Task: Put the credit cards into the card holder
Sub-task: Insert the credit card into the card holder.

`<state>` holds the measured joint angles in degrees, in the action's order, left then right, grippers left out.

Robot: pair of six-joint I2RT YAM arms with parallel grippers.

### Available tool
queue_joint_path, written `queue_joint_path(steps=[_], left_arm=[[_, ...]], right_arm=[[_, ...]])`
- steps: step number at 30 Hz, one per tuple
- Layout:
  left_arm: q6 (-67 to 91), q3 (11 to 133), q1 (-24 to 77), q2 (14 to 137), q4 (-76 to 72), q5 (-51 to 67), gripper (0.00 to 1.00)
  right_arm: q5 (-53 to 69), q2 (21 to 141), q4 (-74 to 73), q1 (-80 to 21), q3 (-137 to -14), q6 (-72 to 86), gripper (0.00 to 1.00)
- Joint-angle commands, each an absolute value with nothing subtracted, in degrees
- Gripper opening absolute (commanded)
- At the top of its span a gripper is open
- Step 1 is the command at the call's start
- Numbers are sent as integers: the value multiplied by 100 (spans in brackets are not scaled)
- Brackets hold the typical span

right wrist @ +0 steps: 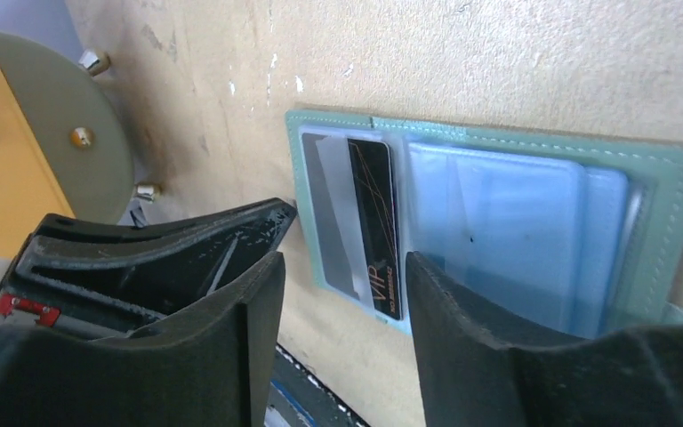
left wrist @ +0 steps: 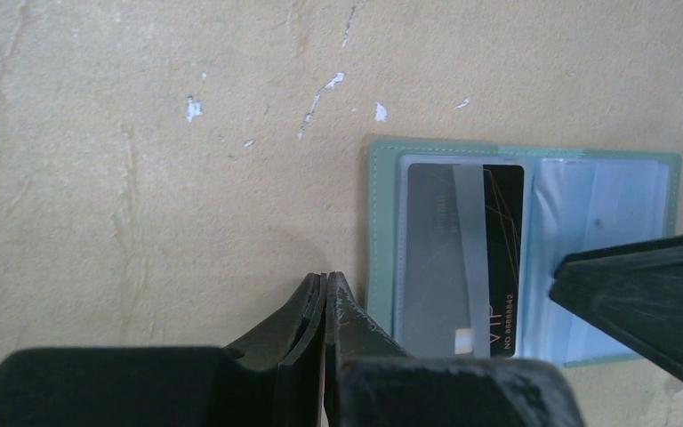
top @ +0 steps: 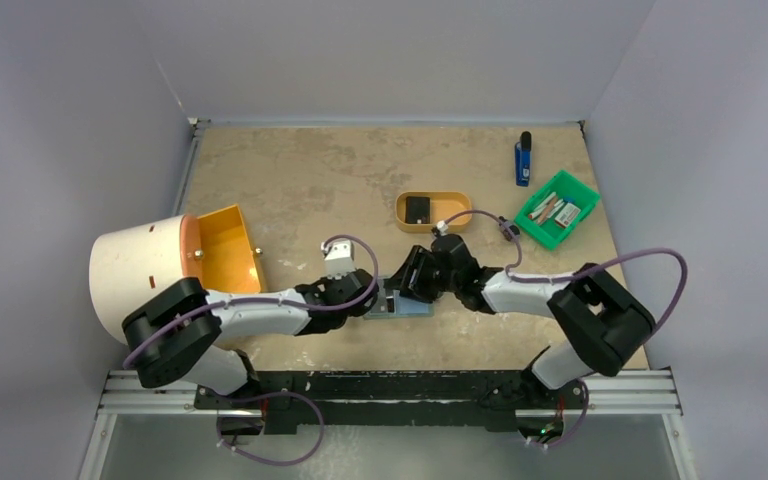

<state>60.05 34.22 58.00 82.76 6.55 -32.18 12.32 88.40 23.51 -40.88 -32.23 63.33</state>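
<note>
The sage-green card holder [top: 401, 309] lies open and flat near the table's front edge, between my two grippers. In the left wrist view, a black credit card [left wrist: 503, 233] marked VIP sits inside the left clear pocket of the card holder [left wrist: 381, 222]. My left gripper [left wrist: 326, 277] is shut with nothing between its tips, which rest at the holder's left edge. From the right wrist, my right gripper [right wrist: 342, 260] hovers open over the card [right wrist: 375, 212] and the card holder [right wrist: 678, 209], gripping nothing. The right-hand pockets look pale and clear.
A tan oval tray [top: 450, 198] with a small black square item stands behind the grippers. A green bin [top: 588, 207] of small items and a blue object [top: 524, 160] are at the back right. A white cylinder [top: 140, 262] with an orange scoop [top: 228, 245] stands at the left.
</note>
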Motion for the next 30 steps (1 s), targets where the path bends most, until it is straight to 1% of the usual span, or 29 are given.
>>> queue_joint_path(steps=[1,3,6,8,10,12,13,15,16,18,20,23,26,30], left_arm=[[5968,3597,5810,7861,1029,-3446,0],[5890,3671,5810,7657,1171,-3515,4],[5765,3903,5810,7189,1509,-3744,18],[5641,4051,5810,6865,1696,-3955,25],[5497,4153,5801,6559,1746,-4160,31],[5374,4208,5804,6318,1675,-4337,35],[5310,4199,5801,6247,1575,-4410,36],[5263,4136,5774,6246,1321,-4500,41],[5212,4111,5718,6327,1116,-4368,42],[5052,4196,5538,6602,944,-3777,39],[4995,4393,5457,6963,987,-3476,35],[4974,4596,5345,7539,1050,-3115,25],[5043,4540,5160,7981,733,-2559,14],[5188,4478,5016,8389,218,-2009,7]], right_arm=[[876,8215,1457,-4111,-3283,6041,58],[667,7825,960,-4105,-3369,5821,59],[61,7088,88,-4104,-3700,5252,61],[-343,6766,-485,-4013,-4096,4684,61],[-901,6786,-919,-3893,-4677,4161,60],[-1416,7074,-1186,-3638,-5316,3926,59],[-1356,7241,-1155,-3423,-5527,3844,58],[-830,7587,-1035,-2933,-5843,3892,57],[-488,7760,-969,-2733,-5965,3916,55],[-53,8039,-830,-2639,-6156,3858,52],[178,8239,-603,-2652,-6194,3557,49],[385,8439,-614,-2716,-6045,3427,47],[535,8448,-770,-2716,-5811,3417,47],[574,8235,-666,-2720,-5582,3515,47]])
